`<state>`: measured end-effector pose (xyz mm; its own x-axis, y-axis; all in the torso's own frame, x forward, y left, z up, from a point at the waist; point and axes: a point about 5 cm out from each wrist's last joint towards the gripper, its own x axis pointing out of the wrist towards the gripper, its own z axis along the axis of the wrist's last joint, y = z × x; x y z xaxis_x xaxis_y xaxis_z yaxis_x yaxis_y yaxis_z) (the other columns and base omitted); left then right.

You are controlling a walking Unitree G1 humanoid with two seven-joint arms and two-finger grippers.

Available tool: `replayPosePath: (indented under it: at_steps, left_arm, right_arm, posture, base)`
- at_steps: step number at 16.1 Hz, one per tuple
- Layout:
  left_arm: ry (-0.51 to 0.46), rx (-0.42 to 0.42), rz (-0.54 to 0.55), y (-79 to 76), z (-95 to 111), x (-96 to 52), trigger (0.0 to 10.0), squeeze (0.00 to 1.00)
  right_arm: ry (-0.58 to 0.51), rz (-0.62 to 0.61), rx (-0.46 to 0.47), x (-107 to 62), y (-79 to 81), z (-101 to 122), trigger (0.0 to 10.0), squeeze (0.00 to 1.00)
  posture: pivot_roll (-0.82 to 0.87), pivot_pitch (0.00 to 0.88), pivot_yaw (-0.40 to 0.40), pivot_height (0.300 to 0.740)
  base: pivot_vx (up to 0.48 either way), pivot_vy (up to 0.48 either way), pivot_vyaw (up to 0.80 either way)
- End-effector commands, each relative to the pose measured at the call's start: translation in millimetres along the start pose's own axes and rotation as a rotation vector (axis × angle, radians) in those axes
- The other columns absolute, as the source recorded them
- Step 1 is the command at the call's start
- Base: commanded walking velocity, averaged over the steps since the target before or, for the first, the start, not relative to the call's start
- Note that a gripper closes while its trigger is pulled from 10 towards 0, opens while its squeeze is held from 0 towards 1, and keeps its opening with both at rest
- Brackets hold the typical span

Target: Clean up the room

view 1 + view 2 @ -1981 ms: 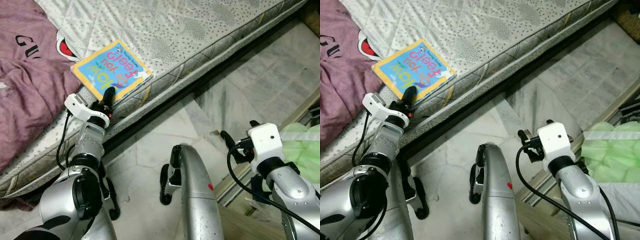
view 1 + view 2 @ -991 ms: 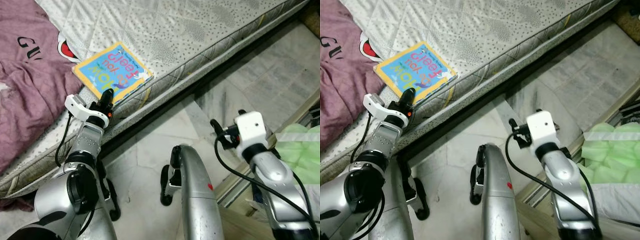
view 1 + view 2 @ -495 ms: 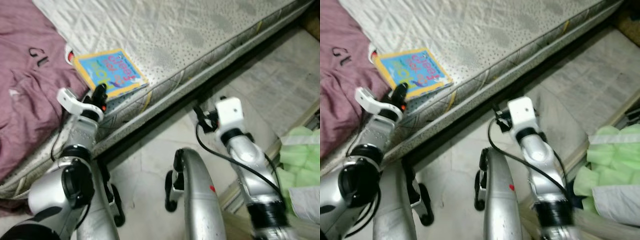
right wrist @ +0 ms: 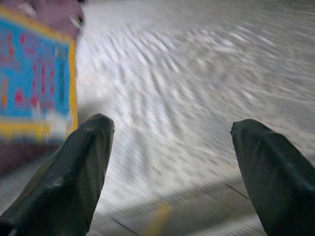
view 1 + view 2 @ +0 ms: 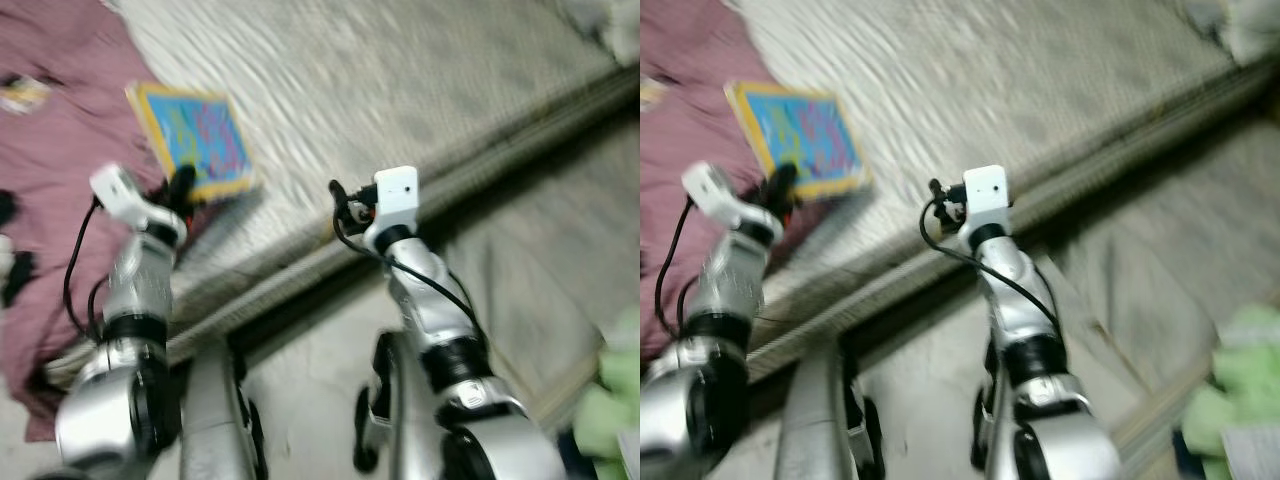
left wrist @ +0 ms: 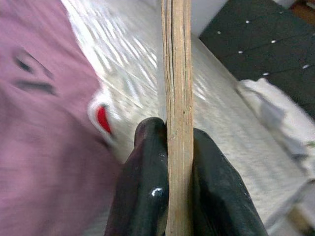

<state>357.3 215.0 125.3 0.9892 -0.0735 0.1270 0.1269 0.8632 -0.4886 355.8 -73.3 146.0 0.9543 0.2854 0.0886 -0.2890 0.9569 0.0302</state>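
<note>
A blue board book with a yellow border [image 5: 200, 140] is held up above the grey quilted mattress [image 5: 420, 90], next to a purple garment [image 5: 60, 130]. My left gripper [image 5: 180, 188] is shut on the book's near edge; in the left wrist view the two black fingers [image 6: 147, 167] pinch the book's edge [image 6: 178, 98] seen end-on. My right gripper [image 5: 338, 200] is raised over the mattress edge to the right of the book. In the right wrist view its fingers [image 4: 74, 172] stand wide open with the book [image 4: 34, 78] off to one side. The head views are blurred.
The mattress edge [image 5: 500, 150] runs diagonally above a dark gap and a pale marble floor [image 5: 540, 290]. A green bundle [image 5: 615, 400] sits at the lower right. A white cloth [image 6: 275, 113] lies farther along the mattress.
The camera has swung, shifting and blurring the whole scene. My right arm has risen from over the floor to the mattress edge, nearer the book. My left gripper still holds the book's edge.
</note>
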Motion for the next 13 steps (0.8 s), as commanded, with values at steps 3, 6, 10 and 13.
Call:
replayPosePath:
  at_steps: [3, 6, 10, 13]
  left_arm:
    - [0.023, 0.171, 0.038, 2.6, -7.3, -11.8, 0.5, 0.00]
    - [0.006, 0.345, 0.026, -9.4, -2.1, -10.5, 10.0, 0.00]
    - [-0.024, 0.348, -0.003, -16.3, -0.3, -17.8, 10.0, 0.00]
    - [-0.045, 0.409, 0.055, -21.1, -7.8, -26.6, 10.0, 0.00]
  right_arm:
    - [-0.046, -0.046, 0.039, 6.7, -3.9, 3.2, 10.0, 0.00]
    - [-0.083, -0.062, 0.046, 12.5, -11.4, 10.1, 10.0, 0.00]
    - [-0.093, -0.065, 0.063, 9.6, -15.2, 5.4, 10.0, 0.00]
    - [-0.093, -0.068, 0.073, 8.2, -15.1, 3.0, 10.0, 0.00]
  posture:
    - [0.15, 0.000, 0.027, 0.568]
    - [0.15, 0.000, 0.020, 0.577]
    - [0.13, 0.000, 0.027, 0.611]
    - [0.12, 0.000, 0.010, 0.640]
  base:
    - [0.000, 0.000, 0.00]
    - [0.000, 0.000, 0.00]
    - [0.000, 0.000, 0.00]
    - [0.000, 0.000, 0.00]
